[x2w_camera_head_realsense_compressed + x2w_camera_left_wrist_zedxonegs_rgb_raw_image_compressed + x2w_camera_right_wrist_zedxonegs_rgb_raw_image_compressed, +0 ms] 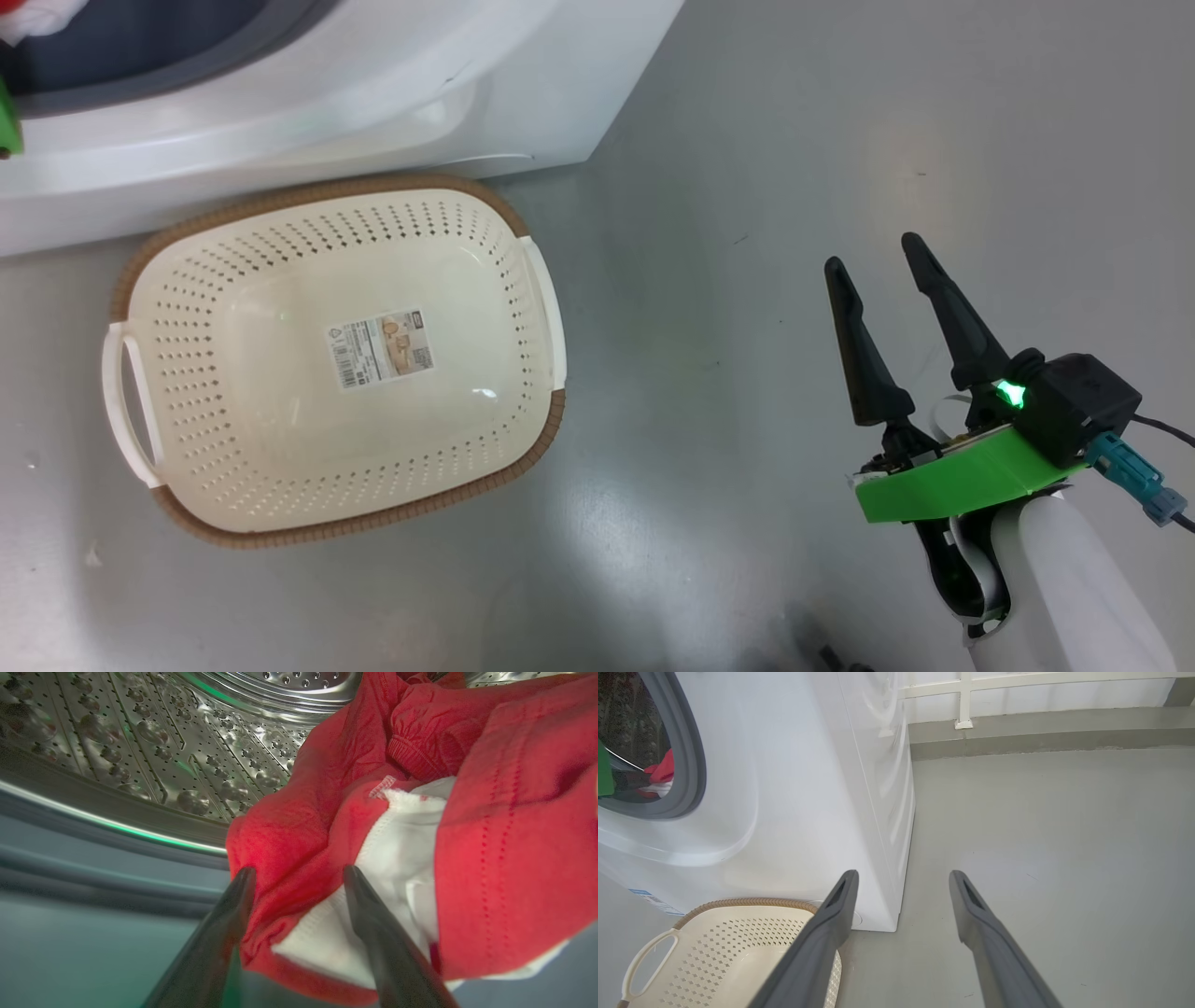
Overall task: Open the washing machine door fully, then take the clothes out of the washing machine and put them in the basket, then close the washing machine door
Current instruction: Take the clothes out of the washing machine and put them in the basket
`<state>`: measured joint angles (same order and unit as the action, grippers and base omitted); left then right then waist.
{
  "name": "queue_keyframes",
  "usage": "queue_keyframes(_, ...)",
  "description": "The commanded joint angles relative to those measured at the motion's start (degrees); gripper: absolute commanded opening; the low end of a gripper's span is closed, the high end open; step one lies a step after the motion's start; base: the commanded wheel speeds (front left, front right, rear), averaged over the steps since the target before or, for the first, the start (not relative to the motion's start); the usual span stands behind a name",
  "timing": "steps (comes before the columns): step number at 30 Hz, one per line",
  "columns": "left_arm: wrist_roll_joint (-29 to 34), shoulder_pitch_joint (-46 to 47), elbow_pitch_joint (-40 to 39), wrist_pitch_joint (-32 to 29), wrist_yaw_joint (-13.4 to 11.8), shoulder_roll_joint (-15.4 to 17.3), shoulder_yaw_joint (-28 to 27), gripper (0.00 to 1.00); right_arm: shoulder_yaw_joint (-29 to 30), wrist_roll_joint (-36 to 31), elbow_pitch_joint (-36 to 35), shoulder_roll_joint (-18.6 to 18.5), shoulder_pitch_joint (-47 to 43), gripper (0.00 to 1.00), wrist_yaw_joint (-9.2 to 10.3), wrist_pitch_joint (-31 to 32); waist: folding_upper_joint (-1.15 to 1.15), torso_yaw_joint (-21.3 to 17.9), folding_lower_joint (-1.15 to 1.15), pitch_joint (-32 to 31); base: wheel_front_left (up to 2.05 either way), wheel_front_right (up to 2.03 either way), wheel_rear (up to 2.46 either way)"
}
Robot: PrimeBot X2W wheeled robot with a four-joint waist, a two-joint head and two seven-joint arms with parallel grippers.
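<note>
Up close, we see our left gripper (299, 872) with its two dark fingers spread apart, reaching into the steel drum of the washing machine (163, 751). A fold of the clothes (327, 826) lies between the fingertips, and we cannot tell whether either finger touches it. The clothes are a crumpled heap of bright red fabric with a white panel edged in stitching, a ribbed red cuff near the top, and rows of tiny holes down one red side. They rest on the shiny perforated drum wall, near the grey rubber ring (689, 765). Our right gripper (870, 254) hangs over the grey floor (747, 187), fingers spread and holding nothing, well apart from the machine. To its left on the floor sits the basket (317, 191), cream with perforated sides, a brown woven-look rim, white handles and a sticker (381, 349) on its floor, just beside the machine's white base.
</note>
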<state>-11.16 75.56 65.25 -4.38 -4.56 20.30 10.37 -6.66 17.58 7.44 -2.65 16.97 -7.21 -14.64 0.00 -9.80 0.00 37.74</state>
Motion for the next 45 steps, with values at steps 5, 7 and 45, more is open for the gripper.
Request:
queue_keyframes(5, 0.89, -0.31, -1.1, 0.46, 0.77, 3.05, 0.93, 0.0, -1.36, 0.45, -0.75, -0.22, -0.42, 1.0, -0.28, -0.36, 0.0, 0.45, 0.0, -0.45, 0.0, 0.0, 0.0)
queue_keyframes(7, 1.05, 0.0, -1.44, 0.71, 0.85, 3.01, 1.36, 0.0, -1.52, 0.5, -0.62, -0.22, -0.42, 1.0, -0.28, -0.36, 0.0, 0.48, 0.0, -0.58, 0.0, 0.0, 0.0)
queue_keyframes(45, -11.72, -24.89, -24.52, 18.91, 6.8, -4.27, -4.36, 0.0, 0.36, -0.48, 1.65, -0.22, -3.81, 1.0, -0.28, -0.36, 0.0, 5.43, 0.0, -12.81, 0.0, 0.0, 0.0)
